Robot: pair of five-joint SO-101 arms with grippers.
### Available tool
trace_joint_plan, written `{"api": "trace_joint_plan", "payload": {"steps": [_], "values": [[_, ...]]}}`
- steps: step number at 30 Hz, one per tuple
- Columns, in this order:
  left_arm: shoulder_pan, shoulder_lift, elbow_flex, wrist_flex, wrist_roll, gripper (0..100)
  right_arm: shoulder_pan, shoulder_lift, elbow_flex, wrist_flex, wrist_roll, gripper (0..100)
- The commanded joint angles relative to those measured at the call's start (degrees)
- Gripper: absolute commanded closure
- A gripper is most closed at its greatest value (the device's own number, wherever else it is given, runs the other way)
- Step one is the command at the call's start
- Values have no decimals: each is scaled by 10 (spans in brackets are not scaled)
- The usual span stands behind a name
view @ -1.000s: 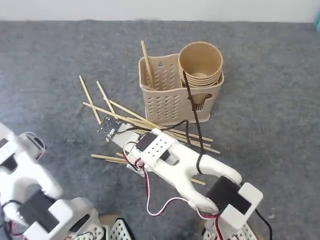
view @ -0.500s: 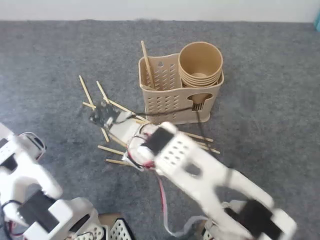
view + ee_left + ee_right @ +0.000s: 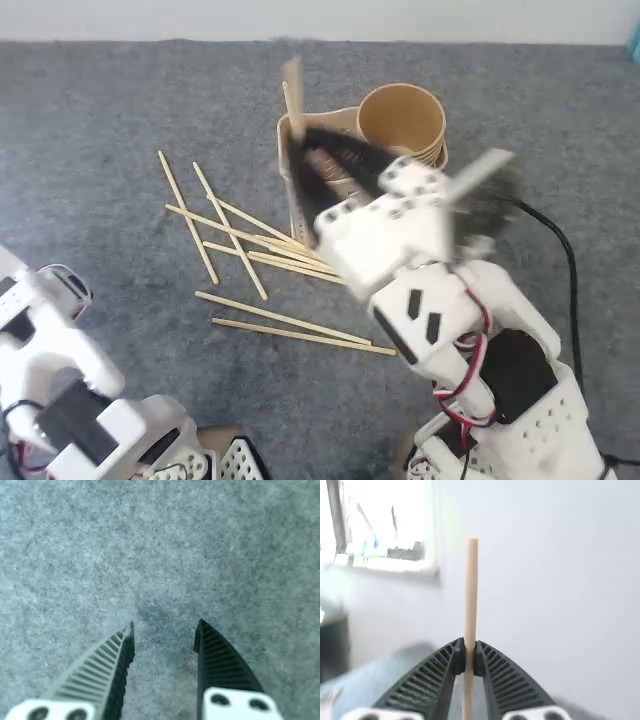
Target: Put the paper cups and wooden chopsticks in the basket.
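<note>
Fingers (image 3: 440, 675) of the right gripper (image 3: 469, 657), black and ribbed, pinch a straight, round wooden chopstick (image 3: 471, 590) near its lower part, which runs out of frame. From above, this arm is a blur over the beige perforated basket (image 3: 296, 195), hiding its front. Stacked tan paper cups (image 3: 402, 118) sit inside the basket. Loose chopsticks (image 3: 250, 245) lie crossed on grey carpet (image 3: 120, 120) beside the basket. The left gripper (image 3: 165, 630) hangs partly open, holding nothing.

The mottled grey table (image 3: 100, 110) is lying beneath pale tan wooden chopsticks (image 3: 270, 258); the beige perforated plastic basket (image 3: 296, 205) is nearly matching the light brown stacked paper cups (image 3: 402, 118); ribbed black jaws are contrasting with white plastic arms (image 3: 450, 290).
</note>
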Motion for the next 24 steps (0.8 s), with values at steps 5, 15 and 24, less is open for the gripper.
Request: {"api": "trace_joint_plan", "payload": {"steps": [5,15,24], "values": [[49,-6,-12,-16,4,810,100,-22,155,-350,-52,991],[187,-115,29,-107,43,808,172,157,185,-507,-51,991],[297,-218,127,-252,43,803,165,298,179,-543,39,987]]}}
